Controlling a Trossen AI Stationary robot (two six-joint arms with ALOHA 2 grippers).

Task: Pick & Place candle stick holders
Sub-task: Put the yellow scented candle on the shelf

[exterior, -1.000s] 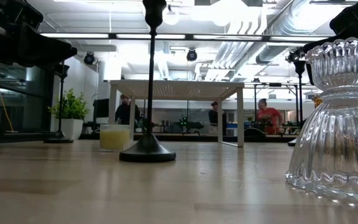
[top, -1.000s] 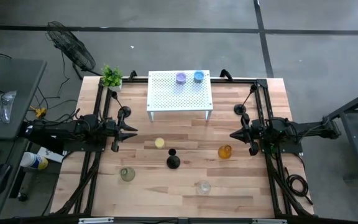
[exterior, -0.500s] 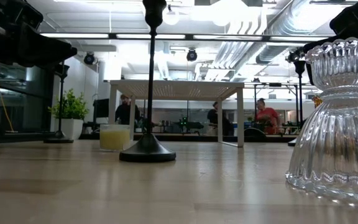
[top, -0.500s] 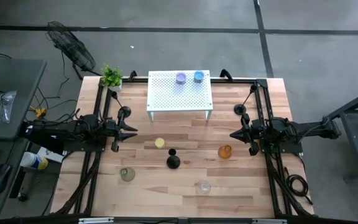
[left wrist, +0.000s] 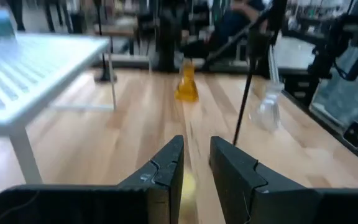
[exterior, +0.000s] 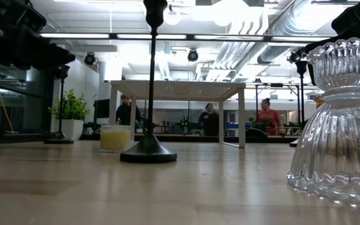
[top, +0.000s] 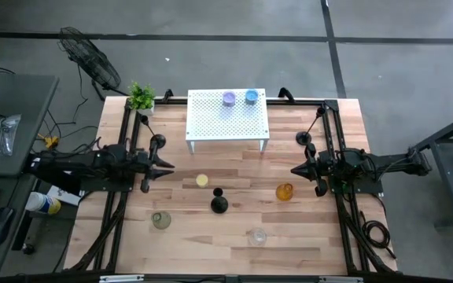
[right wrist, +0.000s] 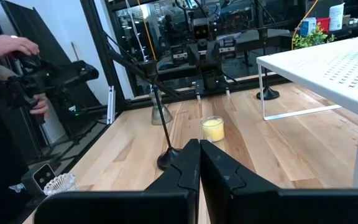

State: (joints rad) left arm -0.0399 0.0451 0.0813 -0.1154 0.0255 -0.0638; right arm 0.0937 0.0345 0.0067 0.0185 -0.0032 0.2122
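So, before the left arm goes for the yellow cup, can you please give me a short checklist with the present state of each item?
1. Left tool empty, fingers slightly apart: ok.
2. Yellow glass cup upright on the table, free of neighbours: ok.
3. Black candlestick near the cup, may be brushed: cannot tell.
4. Right tool shut, empty, waiting by the amber cup: ok.
5. White rack has bare room beside the purple cup and blue cup: ok.

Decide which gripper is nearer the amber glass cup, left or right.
Right. The right gripper sits just beside the amber cup, toward the table's right edge; the left gripper is across the table, beyond the yellow cup.
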